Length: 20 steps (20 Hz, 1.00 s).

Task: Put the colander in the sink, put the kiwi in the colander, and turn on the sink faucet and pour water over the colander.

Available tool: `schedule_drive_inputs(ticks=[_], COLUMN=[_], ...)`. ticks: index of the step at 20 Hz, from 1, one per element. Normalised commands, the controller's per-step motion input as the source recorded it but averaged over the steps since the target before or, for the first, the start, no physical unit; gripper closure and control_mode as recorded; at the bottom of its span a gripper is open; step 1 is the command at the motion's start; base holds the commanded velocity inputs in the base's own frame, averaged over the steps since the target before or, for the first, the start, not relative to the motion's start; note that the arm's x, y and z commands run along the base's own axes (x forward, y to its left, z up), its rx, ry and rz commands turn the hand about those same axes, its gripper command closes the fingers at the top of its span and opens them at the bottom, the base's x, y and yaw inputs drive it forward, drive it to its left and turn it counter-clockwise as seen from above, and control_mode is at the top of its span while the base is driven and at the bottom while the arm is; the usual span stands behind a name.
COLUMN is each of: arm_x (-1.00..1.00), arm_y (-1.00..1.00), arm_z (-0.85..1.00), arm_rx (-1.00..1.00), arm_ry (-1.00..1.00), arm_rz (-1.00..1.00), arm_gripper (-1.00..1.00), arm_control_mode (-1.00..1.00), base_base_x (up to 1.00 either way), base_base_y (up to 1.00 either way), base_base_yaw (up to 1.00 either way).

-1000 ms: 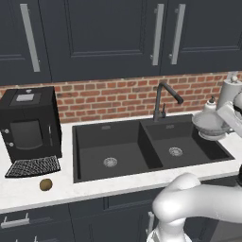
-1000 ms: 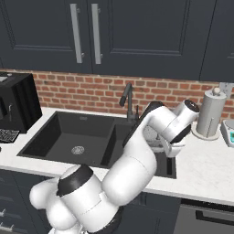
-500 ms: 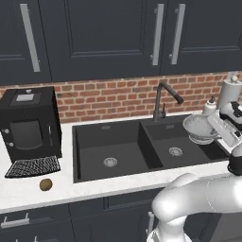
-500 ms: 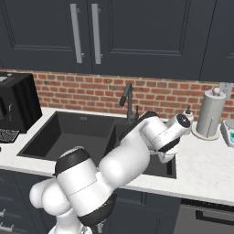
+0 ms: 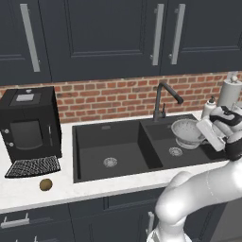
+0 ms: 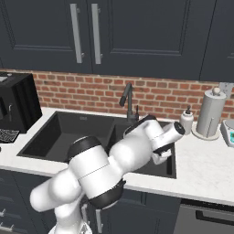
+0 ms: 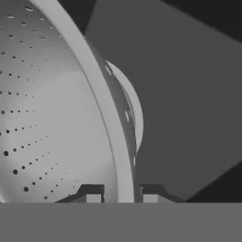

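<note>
The silvery perforated colander (image 5: 187, 133) hangs tilted over the right basin of the black sink (image 5: 118, 142), well above its floor. My gripper (image 5: 203, 134) is shut on the colander's right rim. In the hand view the rim runs between the fingertips of the gripper (image 7: 122, 196), with the colander's (image 7: 42, 118) holed inside to the left and the dark basin to the right. The brown kiwi (image 5: 46, 184) lies on the counter at the front left, far from the gripper. The dark faucet (image 5: 163, 98) stands behind the sink, and no water runs from it.
A black coffee machine (image 5: 28, 123) stands left of the sink, with a dark grille (image 5: 32, 166) in front of it. A white soap dispenser (image 5: 208, 108) and a paper towel roll (image 5: 230, 91) stand at the back right. My arm (image 6: 137, 151) covers the right basin in the right base view.
The gripper has carried the colander from above the right counter leftward over the right basin. The kiwi and faucet have not moved.
</note>
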Motion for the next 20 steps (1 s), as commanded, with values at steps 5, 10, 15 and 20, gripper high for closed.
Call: schedule_drive_inputs(ticks=[5,10,15,20], arm_x=[0.19,0.28,0.41,0.2], arm_y=[0.24,0.17,0.08,0.12], arm_z=[-0.32,-0.36,-0.42,-0.43], arm_rx=[0.08,0.08,0.08,0.05], arm_ry=[0.0,0.0,0.0,0.0], arm_rz=[0.19,0.16,0.12,0.1], arm_gripper=[1.0,1.0,1.0,1.0], arm_control_mode=[-1.0,-1.0,-1.0,-1.0], base_base_x=[0.0,0.0,0.0,0.0], base_base_y=[0.0,0.0,0.0,0.0], base_base_yaw=[0.0,0.0,0.0,0.0])
